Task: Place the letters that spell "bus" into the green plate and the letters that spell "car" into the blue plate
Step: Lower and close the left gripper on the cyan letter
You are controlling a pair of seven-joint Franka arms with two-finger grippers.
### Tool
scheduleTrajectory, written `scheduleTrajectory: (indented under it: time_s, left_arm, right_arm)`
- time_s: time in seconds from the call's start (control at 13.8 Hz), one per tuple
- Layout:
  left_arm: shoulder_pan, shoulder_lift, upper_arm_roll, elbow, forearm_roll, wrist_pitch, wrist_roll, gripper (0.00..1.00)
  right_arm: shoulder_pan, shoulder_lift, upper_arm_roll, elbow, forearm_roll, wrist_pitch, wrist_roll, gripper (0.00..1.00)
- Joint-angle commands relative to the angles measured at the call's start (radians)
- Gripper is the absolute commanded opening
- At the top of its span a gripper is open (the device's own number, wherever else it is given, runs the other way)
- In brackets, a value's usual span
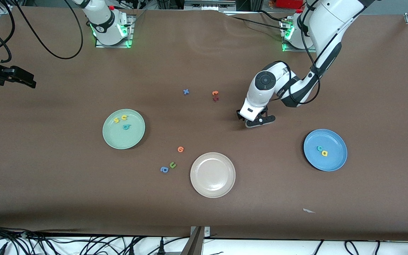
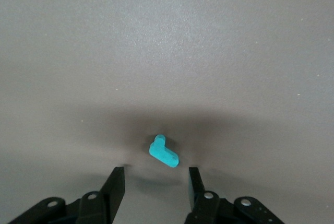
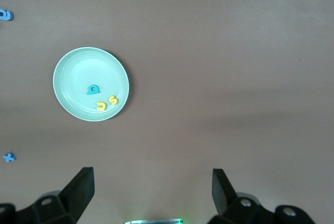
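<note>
My left gripper (image 1: 255, 121) is down at the table between the blue x and the blue plate (image 1: 332, 163). Its fingers stand apart, and the teal r (image 2: 164, 151) lies flat on the table just off the fingertips (image 2: 156, 174), untouched. The blue plate holds a teal c (image 1: 319, 148) and a yellow a (image 1: 324, 153). The green plate (image 1: 126, 140) holds a yellow s (image 1: 116, 120), a yellow u (image 1: 124, 117) and a teal b (image 1: 126, 126). My right gripper (image 1: 30, 80) waits high at the right arm's end of the table, open and empty (image 3: 153, 174), looking down on the green plate (image 3: 73, 78).
A cream-white plate (image 1: 221, 186) sits near the front camera. Loose letters lie around: a blue x (image 1: 186, 91), an orange one (image 1: 215, 93) with a dark red one (image 1: 215, 98), an orange one (image 1: 180, 149), a green u (image 1: 172, 164), a blue a (image 1: 164, 169). A paper scrap (image 1: 308, 210) lies near the front edge.
</note>
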Motion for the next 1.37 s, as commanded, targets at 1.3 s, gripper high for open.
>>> scheduleTrajectory:
  time_s: [1.3]
  left_arm:
    - [0.004, 0.050, 0.014, 0.036, 0.090, 0.032, -0.045, 0.36]
  right_arm:
    - [-0.006, 0.003, 0.005, 0.018, -0.002, -0.017, -0.012, 1.00]
